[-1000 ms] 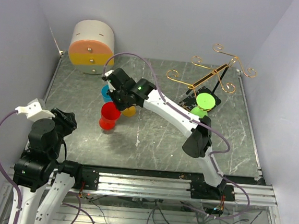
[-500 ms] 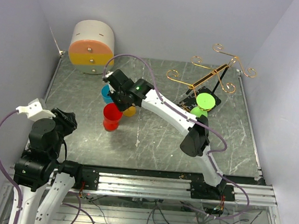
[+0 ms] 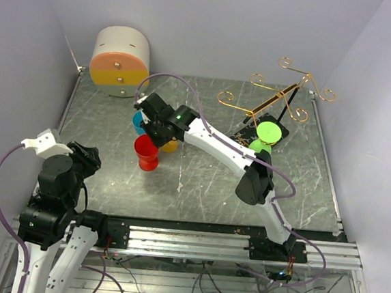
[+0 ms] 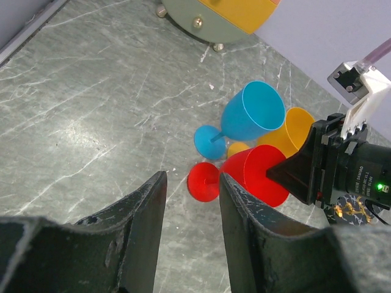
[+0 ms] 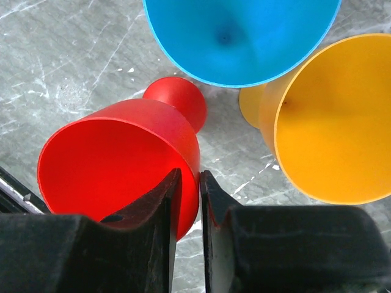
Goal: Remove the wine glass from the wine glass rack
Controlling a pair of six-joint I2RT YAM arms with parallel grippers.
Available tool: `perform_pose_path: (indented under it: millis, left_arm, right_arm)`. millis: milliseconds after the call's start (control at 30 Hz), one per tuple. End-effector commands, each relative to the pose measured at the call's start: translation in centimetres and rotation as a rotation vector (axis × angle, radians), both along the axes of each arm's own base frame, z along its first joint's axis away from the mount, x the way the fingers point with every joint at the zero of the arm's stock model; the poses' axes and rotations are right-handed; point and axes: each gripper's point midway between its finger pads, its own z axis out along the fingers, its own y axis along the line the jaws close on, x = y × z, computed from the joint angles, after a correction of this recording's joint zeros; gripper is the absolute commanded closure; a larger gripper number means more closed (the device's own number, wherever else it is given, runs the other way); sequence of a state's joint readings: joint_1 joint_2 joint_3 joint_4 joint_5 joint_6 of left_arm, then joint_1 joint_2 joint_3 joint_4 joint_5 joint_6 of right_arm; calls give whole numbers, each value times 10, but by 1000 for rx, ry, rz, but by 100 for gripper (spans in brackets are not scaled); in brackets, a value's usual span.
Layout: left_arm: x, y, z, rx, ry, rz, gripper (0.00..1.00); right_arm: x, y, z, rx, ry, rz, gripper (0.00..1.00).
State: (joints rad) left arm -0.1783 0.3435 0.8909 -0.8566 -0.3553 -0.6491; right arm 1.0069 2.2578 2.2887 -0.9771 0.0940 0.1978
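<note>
Letting go of the thin rim of a glossy red plastic wine glass, right gripper nearly closed, smooth blue glass and orange glass just beside, left gripper parted and empty, gold-wire scrolled wine glass rack far right, green glass by its post.

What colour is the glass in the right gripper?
The glass is red, clearest in the right wrist view.

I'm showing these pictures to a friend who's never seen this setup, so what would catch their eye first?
First, the bright cluster left of the middle of the table: a red glass, a blue glass and a yellow glass crowded together, with the right gripper letting go of the red one's rim. Next, the green glass at the gold wire rack in the far right corner.
</note>
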Motion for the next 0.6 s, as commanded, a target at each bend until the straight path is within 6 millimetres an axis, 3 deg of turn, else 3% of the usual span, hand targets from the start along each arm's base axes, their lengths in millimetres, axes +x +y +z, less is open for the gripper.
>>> perform_pose_path:
  millis: [0,300,367,400,567]
  left_arm:
    - [5,0,7,8,-27,0,50]
    - [6,0,5,9,-20,0,50]
    - [6,0,5,9,-17,1,50]
    - [6,0,5,8,-16,0,50]
    - [6,0,4,9,-12,-1,50]
  right_arm:
    - [2,-2,30,59,-43,-6,80]
    - [-4,-12,89,180,-116,-19,74]
    - [-5,-13,94,192,-119,-16,73]
    - [-8,-17,107,214,-134,-18,73]
    - [-8,-36,140,272,-200,-71,73]
